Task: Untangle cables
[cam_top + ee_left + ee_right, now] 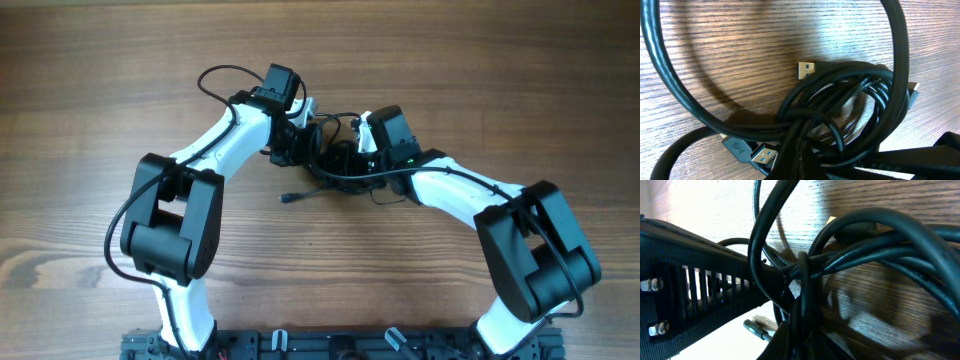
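Knotted cables (840,100), flanked by closed left claw (303,140) and closed right claw (356,152); knot may be cinched tighter if pulled apart.

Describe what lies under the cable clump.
Wood table shows through loops of the cables. One USB plug pokes out at the clump's top edge, another at its lower left. Anything beneath the dense knot is covered.

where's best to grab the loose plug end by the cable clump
Grip the thin black cord just behind its small plug end, from above: it lies flat on the wooden table, clear of the knotted black cable clump, open on both sides.
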